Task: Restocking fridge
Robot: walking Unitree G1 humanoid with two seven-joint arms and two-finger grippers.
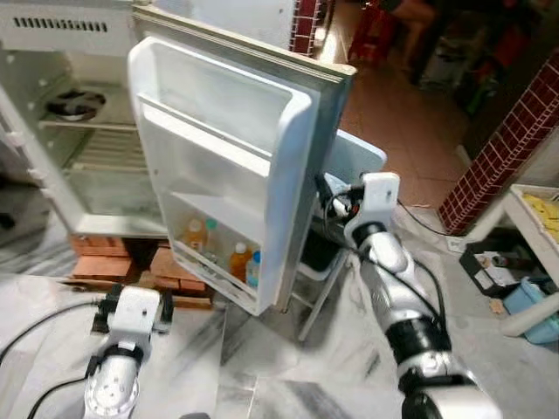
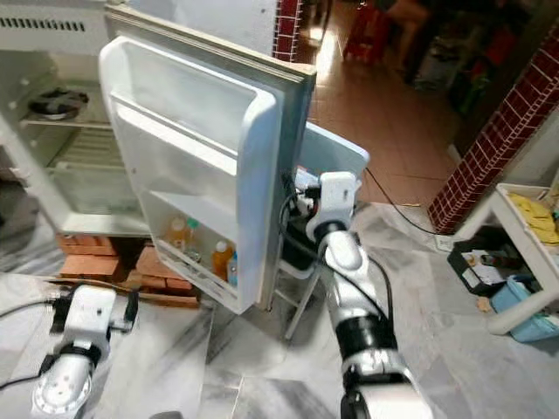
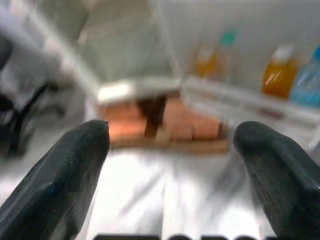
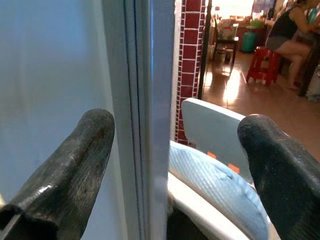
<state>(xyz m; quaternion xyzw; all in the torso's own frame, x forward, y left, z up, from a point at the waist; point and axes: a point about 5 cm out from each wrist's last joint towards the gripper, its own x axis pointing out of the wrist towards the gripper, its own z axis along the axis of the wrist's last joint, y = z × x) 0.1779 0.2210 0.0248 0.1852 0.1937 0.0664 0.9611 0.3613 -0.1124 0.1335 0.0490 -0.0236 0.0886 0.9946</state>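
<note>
Straddling the fridge door edge, right claw, marble floor

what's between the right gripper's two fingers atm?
The outer edge of the open fridge door: the right gripper straddles it, one finger on the inner side, the other outside. Right wrist view shows it.

In the bottom rack of the open white fridge door stood four bottles: two of orange drink, one clear with a green cap and one clear blue plastic bottle. Two silver arms flanked that door.
</note>
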